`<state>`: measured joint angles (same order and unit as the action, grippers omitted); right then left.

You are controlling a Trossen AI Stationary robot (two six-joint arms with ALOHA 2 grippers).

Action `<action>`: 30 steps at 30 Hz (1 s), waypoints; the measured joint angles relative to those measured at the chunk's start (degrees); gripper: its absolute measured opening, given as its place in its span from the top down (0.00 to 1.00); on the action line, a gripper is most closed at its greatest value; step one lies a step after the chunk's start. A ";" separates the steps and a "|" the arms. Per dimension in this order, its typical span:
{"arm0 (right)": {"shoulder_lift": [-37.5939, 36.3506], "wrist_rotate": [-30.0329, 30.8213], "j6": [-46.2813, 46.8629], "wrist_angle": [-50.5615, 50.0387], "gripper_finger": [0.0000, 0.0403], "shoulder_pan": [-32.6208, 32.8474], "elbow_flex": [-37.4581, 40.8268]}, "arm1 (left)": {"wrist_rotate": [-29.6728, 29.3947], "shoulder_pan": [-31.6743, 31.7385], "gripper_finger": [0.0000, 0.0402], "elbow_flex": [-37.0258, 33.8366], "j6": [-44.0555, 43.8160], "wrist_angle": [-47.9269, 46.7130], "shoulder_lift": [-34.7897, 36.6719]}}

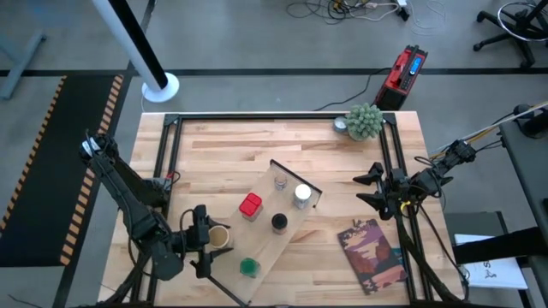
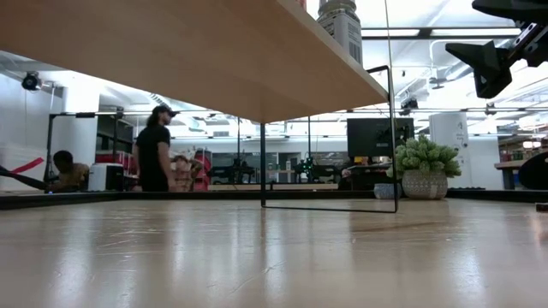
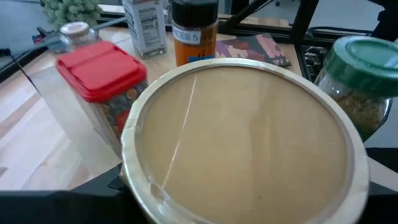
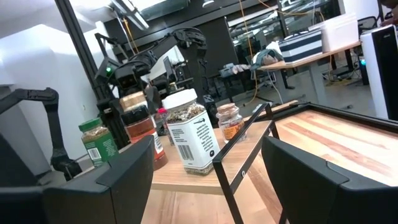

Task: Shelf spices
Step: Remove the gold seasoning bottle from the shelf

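The pale shelf board (image 1: 264, 244) stands raised and slanted mid-table; the low view sees its underside (image 2: 214, 51). On it stand a clear glass jar (image 1: 280, 181), a white-topped jar (image 1: 302, 195), a red squarish jar (image 1: 250, 205), a black-topped jar (image 1: 279, 222) and a green-topped jar (image 1: 249, 268). My left gripper (image 1: 212, 237) is shut on the tan-topped jar (image 1: 220, 237) at the shelf's left edge; its lid (image 3: 249, 143) fills the left wrist view. My right gripper (image 1: 364, 190) hangs open and empty to the right of the shelf, level with the jars (image 4: 208, 149). My left gripper has one finger on either side of the tan-topped jar, below its lid rim (image 3: 127, 180), coming slanted downward from the table's left. The jar is upright. The lid hides the place of contact, and I cannot tell whether the jar's base rests on the shelf.
A fuzzy green potted plant (image 1: 364, 121) stands at the far right corner. A reddish-brown book (image 1: 370, 252) lies flat at the near right. Black frame rails (image 1: 167, 162) run along the table's sides. A person (image 2: 154, 145) stands far off in the room.
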<state>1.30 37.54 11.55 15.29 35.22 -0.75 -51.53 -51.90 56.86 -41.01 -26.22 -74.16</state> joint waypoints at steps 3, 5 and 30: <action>0.01 0.00 0.00 0.00 0.32 0.00 -0.01 | -0.14 0.04 0.35 0.00 1.06 -0.61 1.77; 0.00 0.00 0.00 0.00 0.32 -0.02 0.00 | -0.17 0.04 0.35 0.00 1.86 -0.96 2.87; 0.00 0.00 -0.54 0.04 0.32 -0.02 0.00 | -7.98 13.68 0.35 0.00 6.20 -18.10 13.35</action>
<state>1.30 37.54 11.01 15.33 35.21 -0.75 -59.51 -38.21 56.86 -34.81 -44.31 -60.82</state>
